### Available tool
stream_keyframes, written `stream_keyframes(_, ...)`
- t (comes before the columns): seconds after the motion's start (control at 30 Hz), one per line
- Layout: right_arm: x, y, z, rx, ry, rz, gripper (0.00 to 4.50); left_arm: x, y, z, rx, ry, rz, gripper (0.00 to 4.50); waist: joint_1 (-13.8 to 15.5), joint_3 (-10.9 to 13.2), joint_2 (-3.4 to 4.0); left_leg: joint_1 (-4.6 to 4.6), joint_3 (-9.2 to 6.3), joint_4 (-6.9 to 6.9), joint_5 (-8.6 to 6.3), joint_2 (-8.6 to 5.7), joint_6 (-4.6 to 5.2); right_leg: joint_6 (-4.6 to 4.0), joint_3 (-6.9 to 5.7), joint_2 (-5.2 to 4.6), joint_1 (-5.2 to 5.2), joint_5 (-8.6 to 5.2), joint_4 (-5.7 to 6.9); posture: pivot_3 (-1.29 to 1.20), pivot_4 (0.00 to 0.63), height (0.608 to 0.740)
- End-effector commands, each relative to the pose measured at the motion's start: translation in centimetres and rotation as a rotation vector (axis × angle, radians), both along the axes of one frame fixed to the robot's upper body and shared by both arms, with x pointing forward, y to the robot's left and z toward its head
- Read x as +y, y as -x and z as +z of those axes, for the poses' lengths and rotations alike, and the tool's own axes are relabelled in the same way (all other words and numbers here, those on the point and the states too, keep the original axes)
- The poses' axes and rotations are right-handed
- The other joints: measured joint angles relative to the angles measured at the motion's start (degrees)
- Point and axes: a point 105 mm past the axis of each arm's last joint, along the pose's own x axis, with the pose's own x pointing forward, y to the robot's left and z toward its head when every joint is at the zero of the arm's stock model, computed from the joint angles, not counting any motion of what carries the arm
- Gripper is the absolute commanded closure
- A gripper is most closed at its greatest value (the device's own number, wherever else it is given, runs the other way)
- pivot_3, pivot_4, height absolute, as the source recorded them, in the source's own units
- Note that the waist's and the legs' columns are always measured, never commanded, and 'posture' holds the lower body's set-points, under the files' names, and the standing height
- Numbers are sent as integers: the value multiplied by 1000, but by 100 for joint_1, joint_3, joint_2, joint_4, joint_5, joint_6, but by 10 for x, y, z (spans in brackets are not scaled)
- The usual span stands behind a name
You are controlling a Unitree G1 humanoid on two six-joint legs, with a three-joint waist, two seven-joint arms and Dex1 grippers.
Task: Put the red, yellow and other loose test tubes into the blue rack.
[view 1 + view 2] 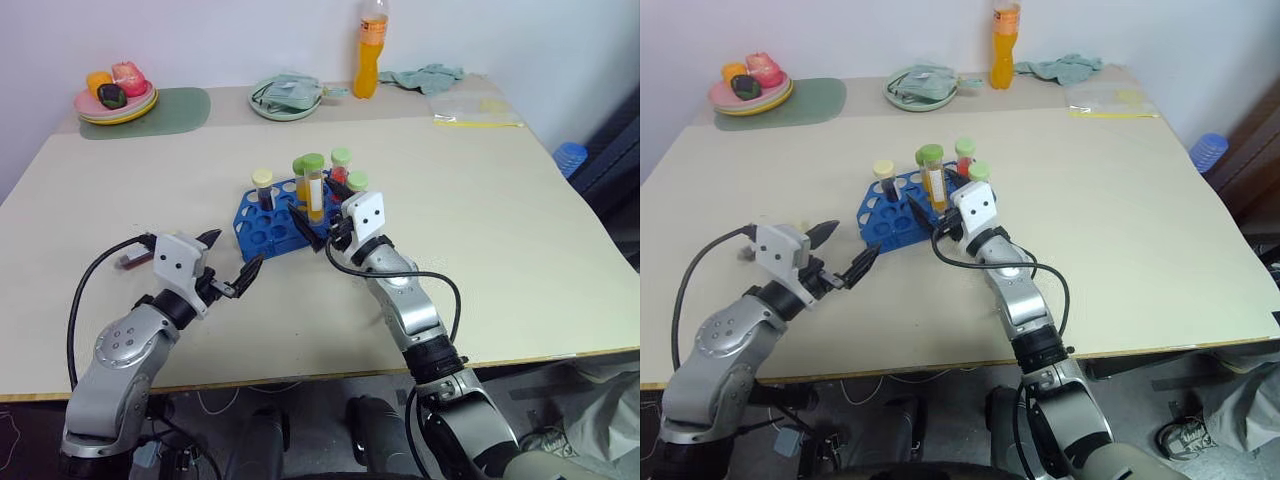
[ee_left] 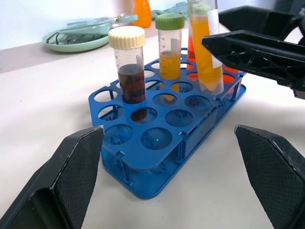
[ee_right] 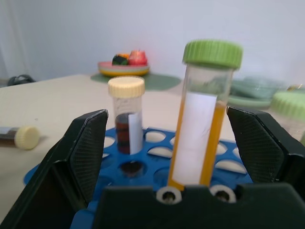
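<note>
Nearest the camera, the left end effector [image 1: 232, 266] hangs low over the desk [image 1: 500, 260], jaws spread wide and empty, aimed at the blue rack [image 1: 262, 229], probably waiting its turn. That rack sits mid-desk so both arms can reach it. Over its right part the right end effector [image 3: 167, 143] stands released, fingers parted either side of the tall orange tube [image 3: 202, 119], which stands upright on top of the rack on its own. One loose tube [image 3: 19, 137] with a cream cap lies flat on the desk to the left of the rack, not yet racked.
</note>
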Motion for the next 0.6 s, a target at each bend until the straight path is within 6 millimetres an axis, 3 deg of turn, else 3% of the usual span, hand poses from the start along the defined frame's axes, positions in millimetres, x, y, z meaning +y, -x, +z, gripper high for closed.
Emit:
stream_keyframes(0.03,0,2,18,55,-31,29,84,1,1,6,-36,-3,-4,0,3,0,0,0,0,0,0,0,0,0,0,0,0,0,0,0,150,740)
stream_keyframes(0.23,-10,-6,31,244,-56,14,84,-2,2,3,-33,-1,-16,0,2,1,1,-1,-1,0,0,0,0,0,-1,0,0,0,0,0,150,740)
stream_keyframes(0.6,-11,-18,51,467,-63,57,84,-12,3,6,-38,13,-33,0,-3,2,3,-2,0,0,0,0,1,-1,-1,0,0,0,-1,0,150,740)
